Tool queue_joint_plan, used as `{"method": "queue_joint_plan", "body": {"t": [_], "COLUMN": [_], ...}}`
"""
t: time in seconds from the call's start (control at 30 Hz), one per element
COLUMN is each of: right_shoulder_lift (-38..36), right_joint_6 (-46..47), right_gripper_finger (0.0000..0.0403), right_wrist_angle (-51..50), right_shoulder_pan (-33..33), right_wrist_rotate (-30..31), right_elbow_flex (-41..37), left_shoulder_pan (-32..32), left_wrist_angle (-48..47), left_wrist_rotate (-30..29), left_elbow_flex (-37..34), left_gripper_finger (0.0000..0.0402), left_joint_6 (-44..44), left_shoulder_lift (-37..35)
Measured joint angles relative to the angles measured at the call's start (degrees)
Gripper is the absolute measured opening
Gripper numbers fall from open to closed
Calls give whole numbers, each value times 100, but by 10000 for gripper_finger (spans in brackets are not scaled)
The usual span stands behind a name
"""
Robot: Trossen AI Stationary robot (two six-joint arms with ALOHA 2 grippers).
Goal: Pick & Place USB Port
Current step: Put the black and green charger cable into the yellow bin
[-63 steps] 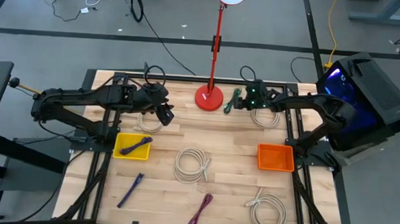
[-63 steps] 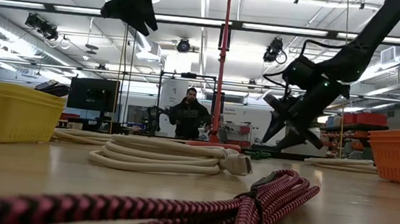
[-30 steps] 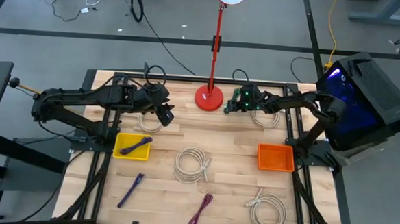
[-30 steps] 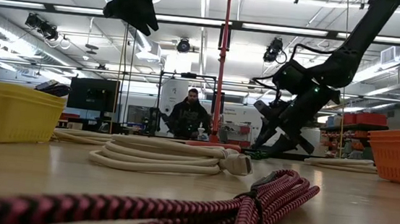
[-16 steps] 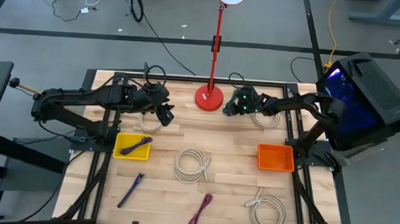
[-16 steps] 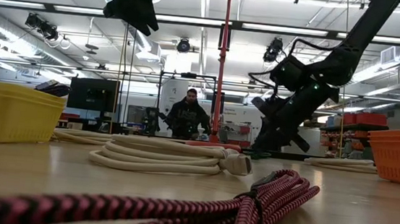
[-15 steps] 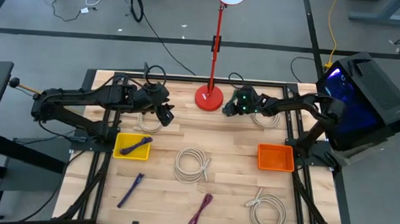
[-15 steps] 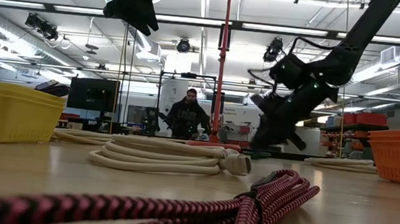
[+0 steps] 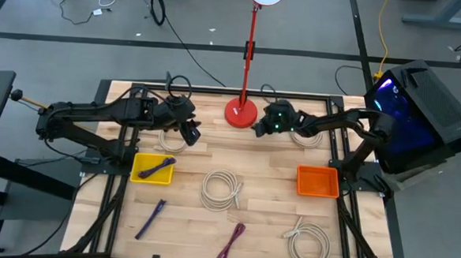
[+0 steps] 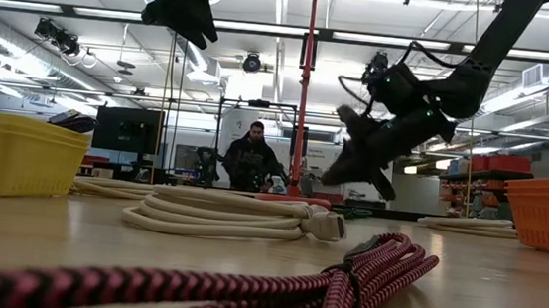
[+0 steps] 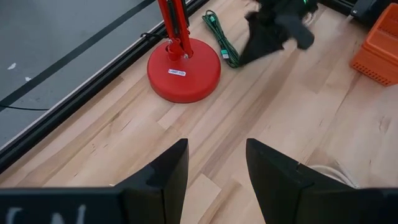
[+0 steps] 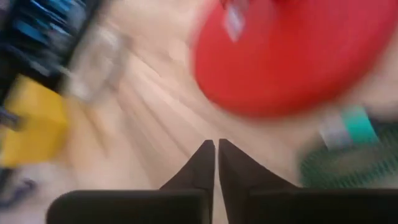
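Observation:
A bundled green USB cable [image 11: 219,34] lies flat on the wooden table beside the red lamp base [image 11: 184,67]. In the right wrist view it is a green blur [image 12: 339,158] off to one side of my fingers. My right gripper [image 9: 256,130] hangs above the table near the base, just off the cable toward the near side. It is shut [image 12: 216,146] with nothing between its fingers, and in the low view it is clear of the tabletop [image 10: 328,176]. My left gripper [image 9: 191,133] waits raised at the far left, open [image 11: 216,149].
A yellow bin [image 9: 139,168] holding a purple cable sits left, an orange bin [image 9: 318,182] right. White cable coils lie at centre [image 9: 221,188], near right [image 9: 308,240] and under the right arm [image 9: 305,134]. Purple [image 9: 151,218] and maroon [image 9: 231,243] cables lie near the front. A person [image 10: 254,160] stands beyond the table.
My right gripper has shut its fingers, which stood apart a second ago at table height by the green cable. It has since risen off the table and swung toward the table's left and near side, still right of the lamp base. The cable stays on the table.

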Motion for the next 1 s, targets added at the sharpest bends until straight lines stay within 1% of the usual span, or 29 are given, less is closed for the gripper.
{"method": "queue_joint_plan", "body": {"t": [0.07, 0.23, 0.33, 0.5, 0.63, 0.7, 0.8, 0.87, 1.0], "right_shoulder_lift": [-102, -215, -215, -215, -215, -215, -215, -215, -213], "right_joint_6": [31, -438, -619, -1062, -1769, -2224, -2771, -3159, -3857], "right_gripper_finger": [40, 73, 105, 170, 216, 234, 249, 253, 251], "right_wrist_angle": [48, -669, -769, -809, -1186, -1558, -2407, -3191, -4555], "right_shoulder_pan": [-38, -53, -56, -59, -58, -53, -28, -29, -29], "right_wrist_rotate": [-41, 49, 58, 30, 0, 30, 370, 665, 1499], "right_elbow_flex": [6, 205, 273, 505, 847, 1052, 1460, 1762, 2378], "left_shoulder_pan": [-2, -5, -7, -7, -4, -4, -4, -4, -4], "left_wrist_angle": [0, -2, -2, -3, -4, -4, -4, -3, -4], "left_wrist_rotate": [19, 102, 101, 101, 99, 99, 99, 99, 99], "left_elbow_flex": [0, 0, 0, 0, 0, 0, 1, 2, 0], "left_gripper_finger": [167, 167, 167, 167, 167, 167, 167, 167, 167], "left_joint_6": [-4, -110, -114, -114, -110, -108, -108, -105, -103], "left_shoulder_lift": [0, 2, 2, 2, 2, 2, 2, 2, 2]}}
